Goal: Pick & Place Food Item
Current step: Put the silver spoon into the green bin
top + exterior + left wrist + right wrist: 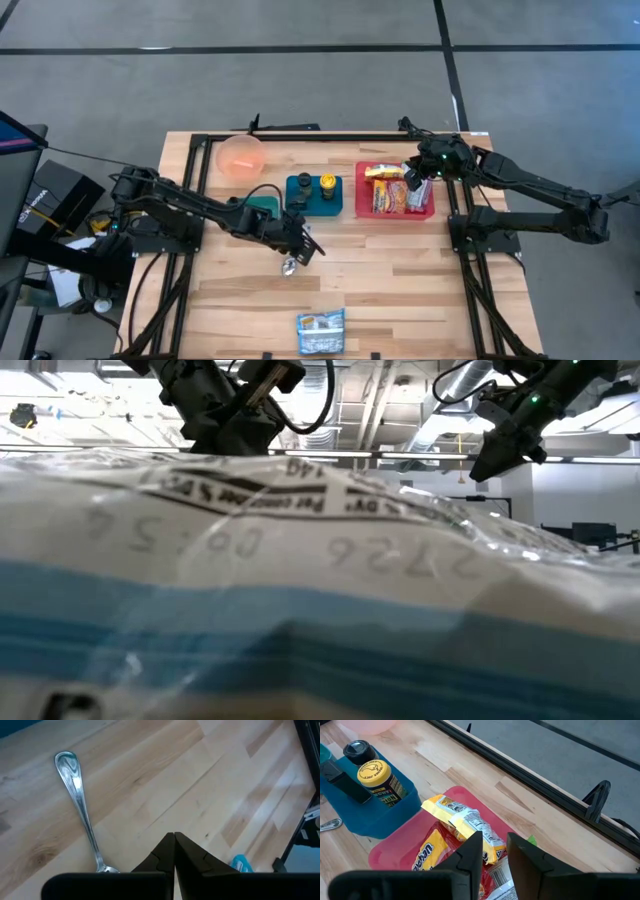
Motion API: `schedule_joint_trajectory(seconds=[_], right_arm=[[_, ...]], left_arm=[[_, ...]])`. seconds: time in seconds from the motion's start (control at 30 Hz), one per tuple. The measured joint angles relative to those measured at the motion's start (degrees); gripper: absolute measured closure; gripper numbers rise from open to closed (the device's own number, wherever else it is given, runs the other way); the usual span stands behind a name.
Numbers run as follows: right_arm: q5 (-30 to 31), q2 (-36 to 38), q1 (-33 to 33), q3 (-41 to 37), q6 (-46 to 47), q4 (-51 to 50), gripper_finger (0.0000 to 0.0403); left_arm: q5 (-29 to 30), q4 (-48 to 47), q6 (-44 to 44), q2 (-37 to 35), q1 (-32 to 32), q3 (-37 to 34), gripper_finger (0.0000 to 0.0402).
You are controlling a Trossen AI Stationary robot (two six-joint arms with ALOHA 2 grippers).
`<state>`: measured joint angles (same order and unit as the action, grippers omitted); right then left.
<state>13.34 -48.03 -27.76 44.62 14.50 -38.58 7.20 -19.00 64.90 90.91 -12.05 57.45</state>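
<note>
My right gripper [494, 852] is over the red tray [395, 845], part open and empty above a yellow and white snack packet [462, 820]. In the high view this packet [382, 172] shows at the tray's far edge, beside the right gripper [413, 186]. More packets lie flat in the tray. My left gripper [174, 837] hangs shut and empty above the table's middle [308, 247]. A metal spoon [80, 805] lies flat on the wood just beside it. My right gripper holds nothing between its two fingers. The fingers slant down from the table's right side. The yellow and white packet lies ahead of them, resting on the other packets in the tray.
A blue tray [300, 205] with two bottles stands left of the red tray, and an orange bowl [240, 155] sits at the far left. A blue and white packet [320, 331] lies by the near edge and fills the low view [300, 610]. Bare wood lies between.
</note>
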Motion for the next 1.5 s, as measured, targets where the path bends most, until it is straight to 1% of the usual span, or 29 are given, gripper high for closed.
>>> schedule_joint_trajectory(seconds=[0.2,0.27,0.4,0.53,0.9,1.07,1.13,1.27,1.33,1.43,1.5], right_arm=[[0.0,0.0,0.01,0.0,0.0,0.09,0.032],[0.0,-0.02,-0.01,0.0,0.0,0.3,0.032],[0.0,-0.02,-0.01,0.0,0.0,0.38,0.032],[0.0,-0.02,0.0,-0.02,-0.02,0.35,0.032],[0.01,-0.02,0.01,-0.02,-0.83,0.23,0.032],[0.0,0.0,0.01,-0.02,-0.98,0.27,0.032],[0.0,-0.02,0.01,-0.02,-0.98,0.25,0.032],[0.0,-0.02,0.0,-0.02,-0.98,0.25,0.032],[0.01,-0.02,0.01,-0.02,-0.97,0.25,0.032],[0.02,-0.02,-0.01,-0.02,-0.98,0.25,0.032],[0.02,0.0,0.01,-0.02,-0.96,0.25,0.032]], left_arm=[[0.14,0.96,0.09,1.18,0.0,-0.02,0.0401],[-0.2,2.47,0.0,3.04,-0.09,0.9,0.0401],[-3.01,0.98,-1.84,7.3,-0.41,3.81,0.0401],[-3.1,-3.23,-1.88,9.0,-0.16,5.83,0.0401],[-2.26,-14.74,4.42,8.96,0.09,5.95,0.0401],[-1.6,-16.24,4.52,8.96,0.09,5.81,0.0402],[-1.57,-15.58,3.6,8.96,0.09,5.52,0.0401],[-1.54,-15.3,-1.89,8.96,0.05,5.46,0.0402],[-1.51,-15.26,-3.08,8.96,0.02,5.46,0.04],[-1.06,-15.26,-3.24,8.96,0.09,5.46,0.0389],[-1.05,-15.31,-3.23,8.96,0.09,5.46,0.0374]])
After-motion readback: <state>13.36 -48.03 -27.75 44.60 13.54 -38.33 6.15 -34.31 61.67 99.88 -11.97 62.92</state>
